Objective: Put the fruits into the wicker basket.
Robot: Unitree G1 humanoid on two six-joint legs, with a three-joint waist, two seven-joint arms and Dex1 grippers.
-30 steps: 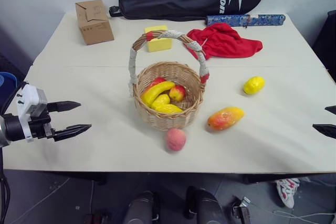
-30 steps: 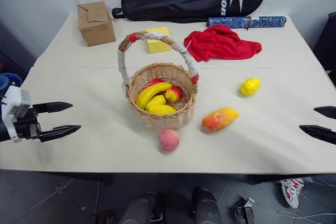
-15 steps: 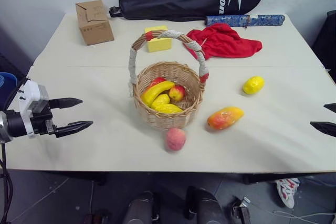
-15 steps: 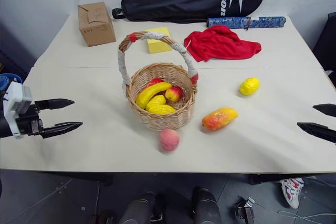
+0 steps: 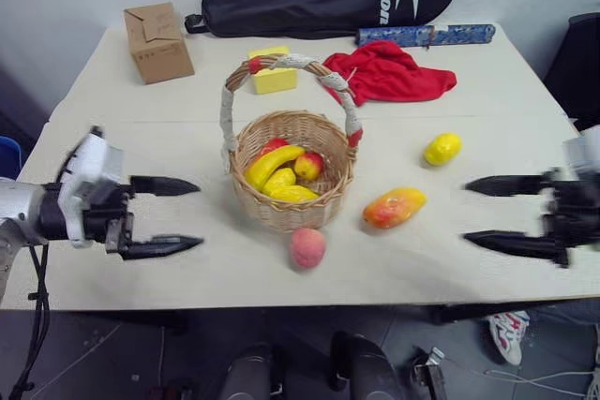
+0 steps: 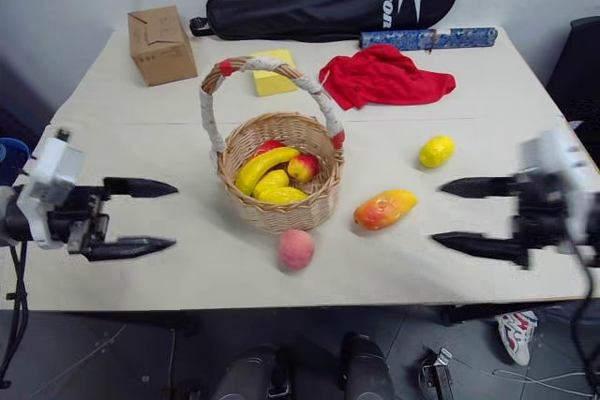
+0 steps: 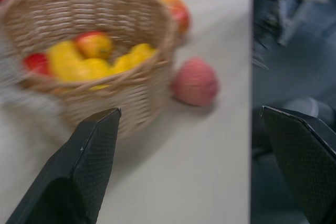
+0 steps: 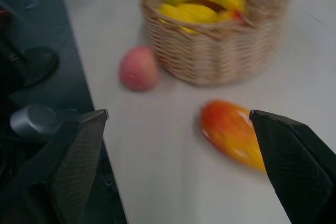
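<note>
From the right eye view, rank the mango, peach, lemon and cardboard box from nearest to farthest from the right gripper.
From the right gripper:
1. Mango, just inward of its fingertips on the table.
2. Lemon, behind the gripper; close to the mango's distance, so a near call.
3. Peach, in front of the basket.
4. Cardboard box, far back-left corner.

Change record: both claws drawn inward over the worktop.
Left claw [image 5: 180, 215]: was at the left edge, now closer to the basket [image 5: 292, 175], fingers apart, empty. Right claw [image 5: 487, 213]: a second ago only its fingertips showed at the right edge; now well in over the worktop [image 5: 187, 110], fingers wide, empty, near the mango [image 5: 395, 207] and lemon [image 5: 442, 149].
</note>
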